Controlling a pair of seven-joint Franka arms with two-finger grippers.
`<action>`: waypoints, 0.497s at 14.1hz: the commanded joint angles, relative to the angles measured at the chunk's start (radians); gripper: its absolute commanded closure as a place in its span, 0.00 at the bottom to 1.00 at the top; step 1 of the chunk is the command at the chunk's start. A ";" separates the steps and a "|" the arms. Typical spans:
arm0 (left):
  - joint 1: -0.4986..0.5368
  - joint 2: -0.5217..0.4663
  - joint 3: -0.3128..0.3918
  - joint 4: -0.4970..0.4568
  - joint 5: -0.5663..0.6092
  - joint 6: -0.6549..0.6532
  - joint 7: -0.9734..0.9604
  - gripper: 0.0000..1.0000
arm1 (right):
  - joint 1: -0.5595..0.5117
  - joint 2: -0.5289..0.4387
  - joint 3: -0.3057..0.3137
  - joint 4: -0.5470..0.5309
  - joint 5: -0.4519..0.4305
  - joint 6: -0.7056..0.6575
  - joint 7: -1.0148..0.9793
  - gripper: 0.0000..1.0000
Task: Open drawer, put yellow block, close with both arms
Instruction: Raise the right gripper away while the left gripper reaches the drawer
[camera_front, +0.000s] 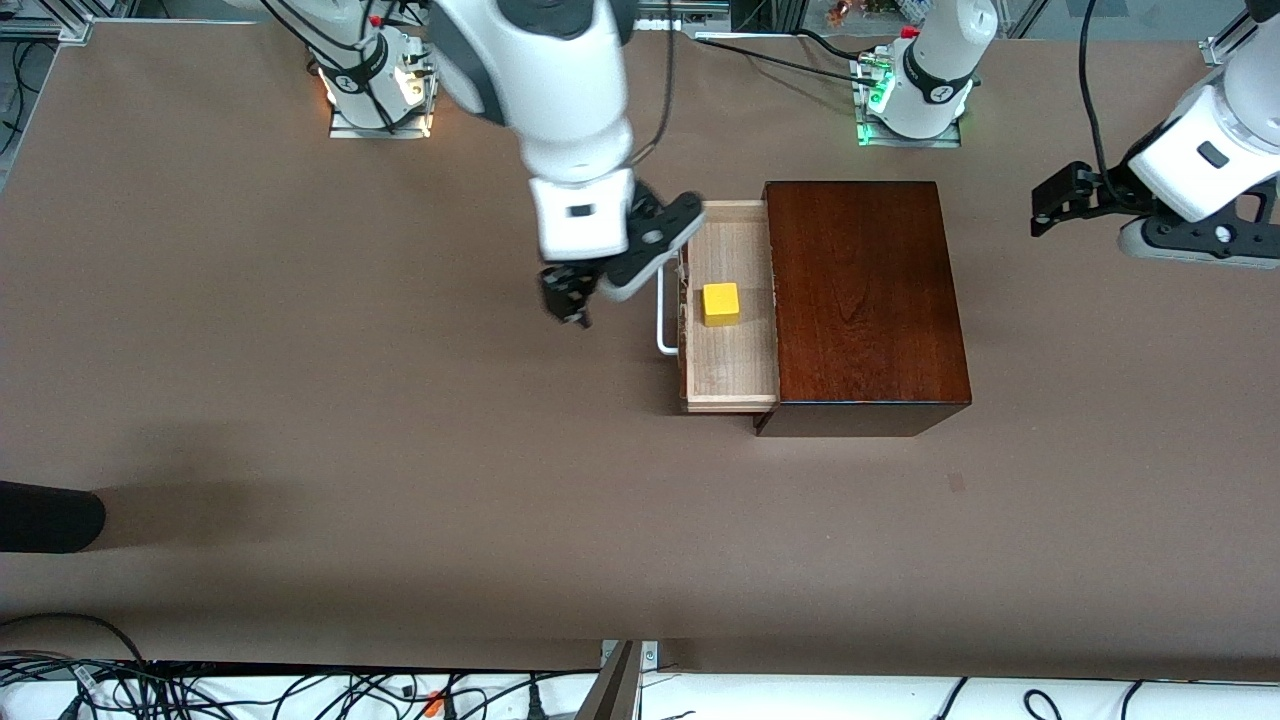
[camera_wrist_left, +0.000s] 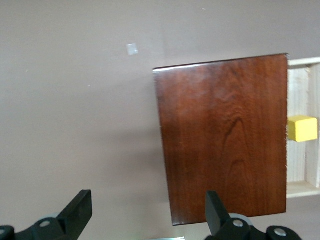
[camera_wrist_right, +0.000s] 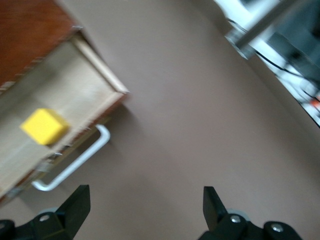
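With the yellow block (camera_front: 720, 303) lying in the pulled-out drawer (camera_front: 728, 365), placement is judged complete; closing remains, so the open, empty right gripper (camera_front: 572, 295) beside the white handle (camera_front: 664, 318) and the open, waiting left gripper (camera_front: 1060, 203) must be brought in.

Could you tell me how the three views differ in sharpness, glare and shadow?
Front view: sharp; soft shadows on the table, slight sheen on the box. Left wrist view: mild softness, pale glare along the box top. Right wrist view: blurred, yellow block and handle smeared.
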 joint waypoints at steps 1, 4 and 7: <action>-0.025 0.033 -0.096 0.075 -0.016 0.000 0.003 0.00 | -0.131 -0.072 -0.003 -0.026 0.068 -0.093 -0.004 0.00; -0.026 0.041 -0.175 0.106 -0.094 -0.004 0.058 0.00 | -0.249 -0.117 -0.037 -0.030 0.144 -0.223 -0.004 0.00; -0.049 0.131 -0.248 0.148 -0.171 0.061 0.205 0.00 | -0.260 -0.182 -0.138 -0.105 0.166 -0.243 -0.006 0.00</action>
